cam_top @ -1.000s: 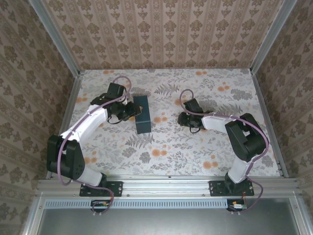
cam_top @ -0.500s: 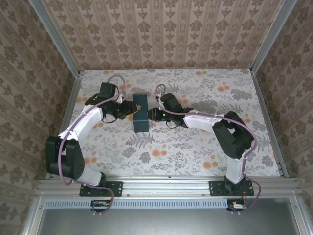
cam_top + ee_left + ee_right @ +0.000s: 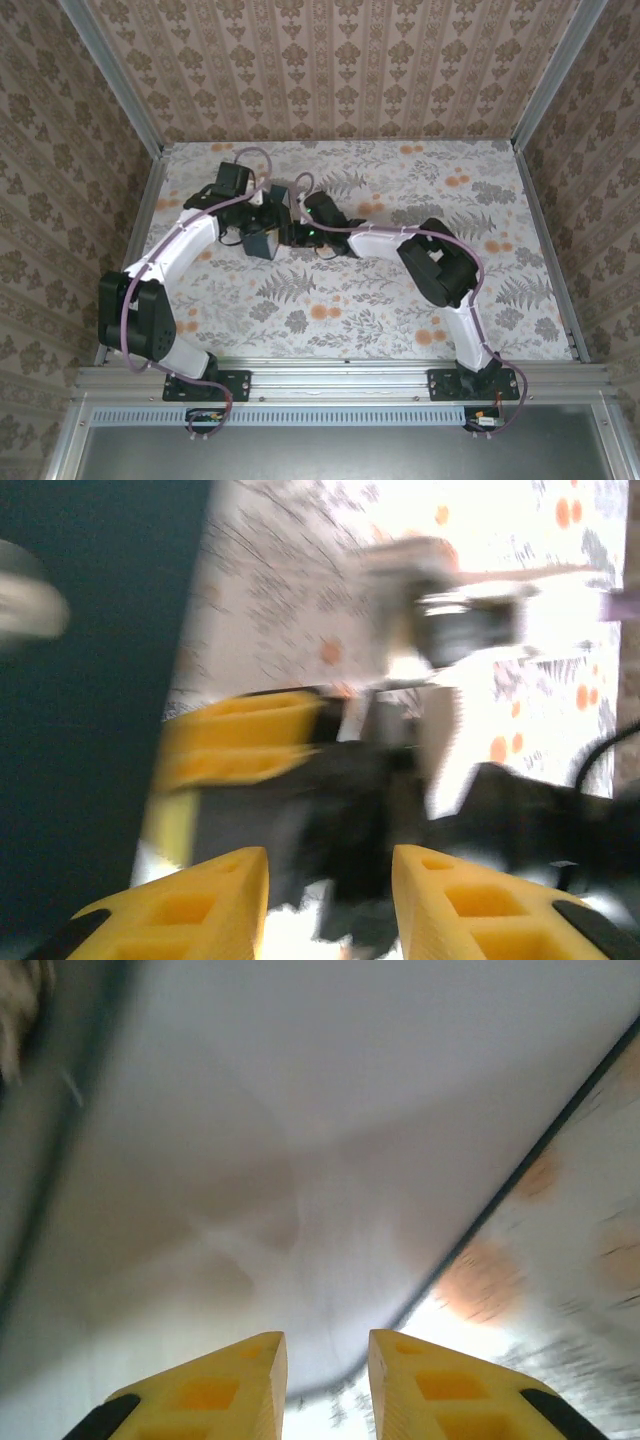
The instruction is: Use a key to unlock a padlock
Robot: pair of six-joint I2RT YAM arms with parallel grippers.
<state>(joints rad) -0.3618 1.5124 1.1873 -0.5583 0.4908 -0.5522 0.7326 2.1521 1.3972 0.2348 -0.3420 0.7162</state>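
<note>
1. Top external: the left arm (image 3: pixel 185 245) and the right arm (image 3: pixel 380 240) meet left of centre on the floral worktop (image 3: pixel 400 300). Both heads are at a dark box (image 3: pixel 262 243).
2. The left arm's head is at the box's upper edge. The right arm stretches across from the lower right, and its head is at the box's right side. I cannot tell whether it is touching or just beside.
3. Left wrist: the box is a dark teal face down the left of the frame. A pale blur sits on it at the far left edge, and I cannot tell whether that is the padlock.
4. In the same view the left jaws are released. Their yellow fingers (image 3: pixel 190 910) stand apart at the bottom edge, with nothing between them. At centre, a yellow finger (image 3: pixel 240 740) of the right jaws lies just beside the box.
5. Right wrist: the right jaws are unclenched. Their fingers (image 3: pixel 220 1390) at the bottom edge leave a narrow gap, with nothing seen in it. A blurred pale surface spreads above them, and the worktop is at the right.
6. The padlock and key are too blurred or too small to pick out, so I cannot tell where they lie.
</note>
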